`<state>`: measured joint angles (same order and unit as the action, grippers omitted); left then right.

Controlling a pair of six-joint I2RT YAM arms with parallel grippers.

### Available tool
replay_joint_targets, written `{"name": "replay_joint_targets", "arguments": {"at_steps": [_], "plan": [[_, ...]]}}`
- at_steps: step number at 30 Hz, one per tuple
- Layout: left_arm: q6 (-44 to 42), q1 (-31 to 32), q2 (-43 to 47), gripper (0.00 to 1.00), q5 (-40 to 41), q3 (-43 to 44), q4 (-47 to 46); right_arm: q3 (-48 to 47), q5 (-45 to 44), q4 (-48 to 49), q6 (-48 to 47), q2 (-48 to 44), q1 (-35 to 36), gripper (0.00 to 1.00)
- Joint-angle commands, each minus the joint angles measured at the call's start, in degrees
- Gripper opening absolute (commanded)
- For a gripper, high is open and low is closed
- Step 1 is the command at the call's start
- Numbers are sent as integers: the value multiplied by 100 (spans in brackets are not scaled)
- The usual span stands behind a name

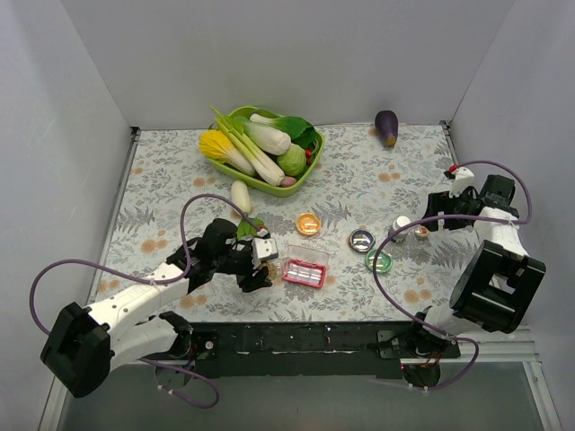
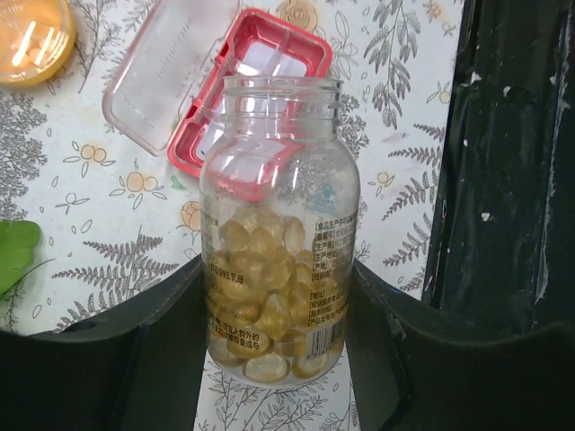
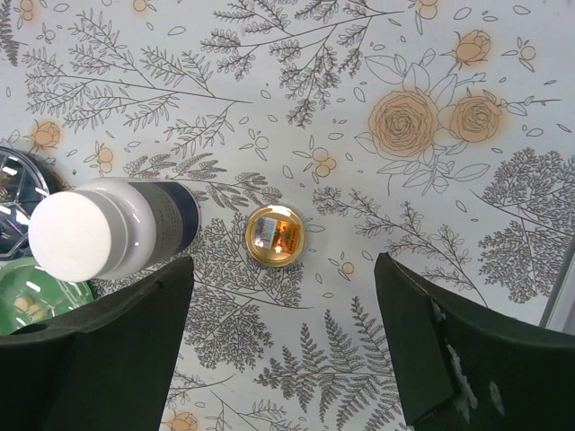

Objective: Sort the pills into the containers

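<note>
Our left claw (image 2: 274, 305) is clamped on an uncapped clear bottle (image 2: 278, 144) part-full of golden capsules (image 2: 260, 269), at centre frame in its wrist view. Just beyond the bottle's mouth, lower centre in the overhead view, the pink box (image 1: 304, 272) lies on the counter (image 1: 359, 180) with its lid (image 2: 166, 72) swung open. No pills seem to sit in its compartments. Our right claw (image 3: 283, 296) is spread wide above a gold-capped bottle (image 3: 275, 235), fingers apart from it. A white-capped bottle (image 3: 99, 229) stands at that frame's left.
</note>
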<state>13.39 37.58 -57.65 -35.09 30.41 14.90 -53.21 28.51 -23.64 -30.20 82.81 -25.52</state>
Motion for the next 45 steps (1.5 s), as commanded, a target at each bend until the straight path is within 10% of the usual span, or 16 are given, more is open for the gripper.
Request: {"name": "replay_joint_targets", "arguments": {"at_steps": [1, 45], "plan": [[-609, -14, -176, 0, -16, 184, 189, 118, 392, 219, 5, -151, -50, 89], [-117, 689, -1811, 0, 1680, 1274, 1578, 267, 1007, 228, -74, -441, -498, 95]]}}
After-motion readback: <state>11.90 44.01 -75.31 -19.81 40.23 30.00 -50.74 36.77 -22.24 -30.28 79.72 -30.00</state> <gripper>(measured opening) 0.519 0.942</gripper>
